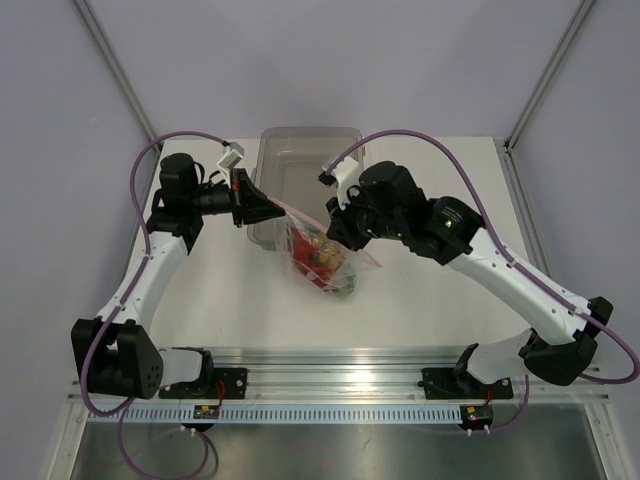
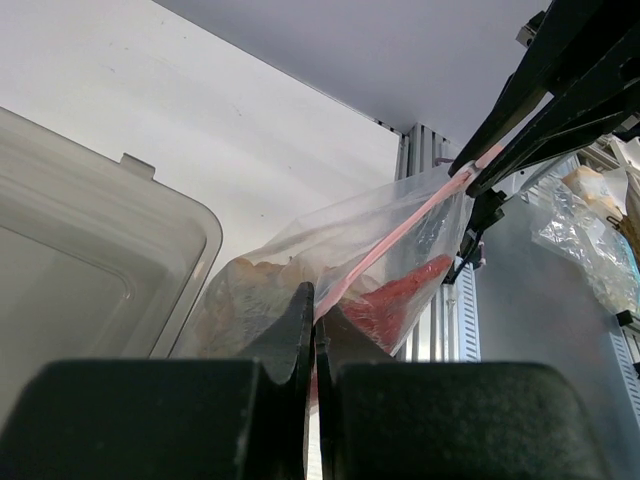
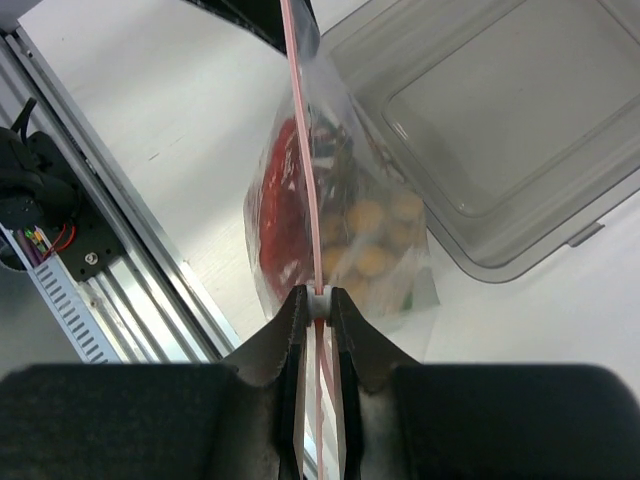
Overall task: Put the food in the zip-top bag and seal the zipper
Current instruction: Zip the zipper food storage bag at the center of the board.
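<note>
The zip-top bag (image 1: 322,258) hangs above the table, stretched between my two grippers. Inside it I see food: a red lobster (image 3: 278,205), a cluster of yellow-tan balls (image 3: 375,240) and some green bits. The pink zipper (image 3: 304,150) runs taut from one gripper to the other. My left gripper (image 2: 318,318) is shut on the end of the zipper strip (image 2: 400,232) at the bag's corner. My right gripper (image 3: 318,300) is shut on the small white slider (image 3: 319,304) of the zipper. In the top view the left gripper (image 1: 284,209) and the right gripper (image 1: 336,224) stand close together over the bag.
A rigid clear grey tray (image 1: 345,138) stands at the back middle of the table, just behind the bag; its rim (image 2: 170,205) shows in the left wrist view and its wall (image 3: 480,260) in the right wrist view. The aluminium rail (image 1: 330,385) runs along the near edge.
</note>
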Robot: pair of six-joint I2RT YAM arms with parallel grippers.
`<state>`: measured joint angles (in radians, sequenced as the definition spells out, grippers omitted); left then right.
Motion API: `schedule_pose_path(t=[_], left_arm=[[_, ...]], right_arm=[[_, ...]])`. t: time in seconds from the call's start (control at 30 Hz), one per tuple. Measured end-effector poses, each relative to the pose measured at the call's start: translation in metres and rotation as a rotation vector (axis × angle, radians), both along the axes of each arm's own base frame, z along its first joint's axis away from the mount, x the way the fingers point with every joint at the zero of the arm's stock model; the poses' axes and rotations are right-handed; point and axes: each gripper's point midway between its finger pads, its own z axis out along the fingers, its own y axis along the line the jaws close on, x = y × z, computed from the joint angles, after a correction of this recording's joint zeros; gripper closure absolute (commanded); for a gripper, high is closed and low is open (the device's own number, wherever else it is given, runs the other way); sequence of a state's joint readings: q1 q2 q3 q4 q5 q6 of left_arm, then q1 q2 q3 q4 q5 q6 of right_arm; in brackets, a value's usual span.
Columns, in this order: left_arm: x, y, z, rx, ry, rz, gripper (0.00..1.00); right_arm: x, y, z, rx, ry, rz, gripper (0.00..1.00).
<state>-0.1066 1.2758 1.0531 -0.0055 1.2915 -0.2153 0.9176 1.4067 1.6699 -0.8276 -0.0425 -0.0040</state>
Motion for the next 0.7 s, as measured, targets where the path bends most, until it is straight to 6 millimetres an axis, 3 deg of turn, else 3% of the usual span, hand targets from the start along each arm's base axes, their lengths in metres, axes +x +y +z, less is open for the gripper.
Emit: schedule_pose_path(t=[0.17, 0.43, 0.7], left_arm=[[0.0, 0.005, 0.0, 0.0, -0.004, 0.016, 1.0], [0.0, 0.006, 0.0, 0.001, -0.006, 0.025, 1.0], [0.003, 0.01, 0.0, 0.004, -0.01, 0.044, 1.0]], right_arm=[[-0.014, -0.019, -0.008, -0.016, -0.01, 0.009, 1.0], [-0.024, -0.049, 0.001, -0.013, -0.063, -0.024, 1.0], [-0.031, -0.067, -0.015, -0.056, -0.055, -0.052, 1.0]])
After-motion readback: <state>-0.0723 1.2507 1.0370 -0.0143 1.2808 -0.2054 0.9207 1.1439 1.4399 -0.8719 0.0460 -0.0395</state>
